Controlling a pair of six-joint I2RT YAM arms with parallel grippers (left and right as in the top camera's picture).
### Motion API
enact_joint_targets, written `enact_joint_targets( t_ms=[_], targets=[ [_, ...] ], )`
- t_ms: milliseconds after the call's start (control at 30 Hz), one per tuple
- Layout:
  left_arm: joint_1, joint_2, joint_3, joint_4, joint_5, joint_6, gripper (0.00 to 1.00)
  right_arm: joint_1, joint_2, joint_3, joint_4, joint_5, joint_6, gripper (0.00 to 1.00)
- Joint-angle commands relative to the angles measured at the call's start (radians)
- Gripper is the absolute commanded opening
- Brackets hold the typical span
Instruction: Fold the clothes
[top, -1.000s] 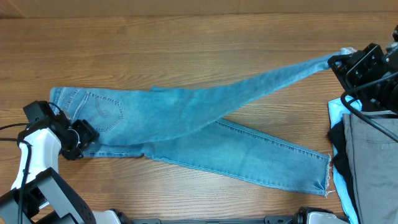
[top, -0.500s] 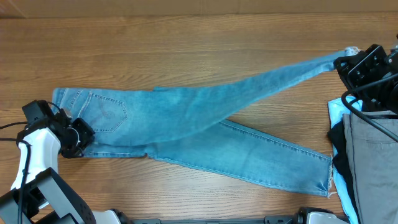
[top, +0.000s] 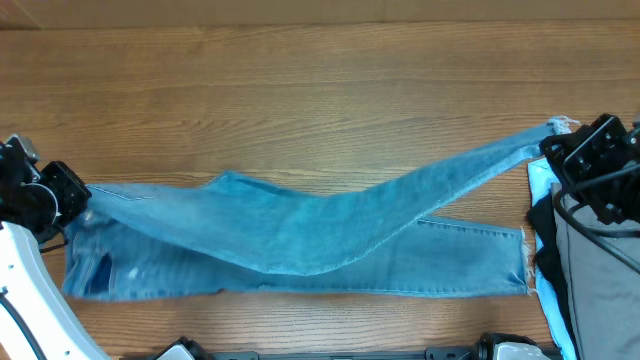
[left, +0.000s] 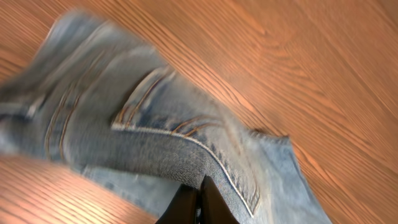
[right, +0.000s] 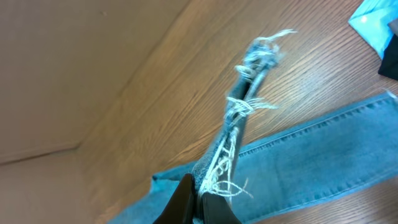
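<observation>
While one wooden tabletop (top: 300, 90) carries everything, a single pair of jeans (top: 300, 235) stretches across its near half, almost from the left edge to the right. The two legs of the pair both run rightward. One lies flat along the front, its frayed end next to the pile on the right. The other is pulled taut on a slant over the first, rising toward the far right.

At the right edge sits one pile of three other pieces: grey trousers (top: 600, 270) on top, a black garment (top: 548, 250) under them, and a pale-blue cloth (top: 540, 180) showing at the pile's left side.

Two hands are at work, one at each end of the denim. The left hand (top: 62, 195) is clamped tight on the waist end at the far left, and its wrist view shows stitched denim pinched between the fingers. The right hand (top: 560, 150) is clamped tight on the hem of the slanted leg, with white threads sticking out past the grip
</observation>
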Motion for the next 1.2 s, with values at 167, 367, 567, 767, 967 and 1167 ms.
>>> enact_joint_targets(
  t_ms=[167, 367, 567, 767, 967, 1167],
  targets=[
    [-0.111, 0.056, 0.034, 0.246, -0.011, -0.014, 0.04, 0.003, 0.274, -0.019, 0.038, 0.07, 0.017, 0.04],
    [-0.261, 0.363, 0.079, 0.628, -0.099, -0.174, 0.79, -0.053, 0.688, -0.018, 0.435, -0.168, 0.087, 0.61],
    [-0.249, 0.512, 0.256, 0.417, -0.018, -0.063, 1.0, -0.175, 0.784, -0.017, 0.345, -0.31, -0.117, 0.75],
    [-0.223, 0.425, 0.393, 0.218, -0.039, -0.014, 1.0, -0.253, 0.695, -0.017, 0.198, -0.248, -0.304, 0.75],
    [-0.224, 0.324, 0.411, 0.077, 0.049, -0.014, 1.0, -0.232, 0.653, -0.018, 0.182, -0.148, -0.359, 0.35],
    [-0.233, 0.306, 0.407, -0.121, 0.151, -0.014, 0.6, -0.137, 0.761, -0.02, 0.343, -0.077, -0.35, 0.04]
  ],
)
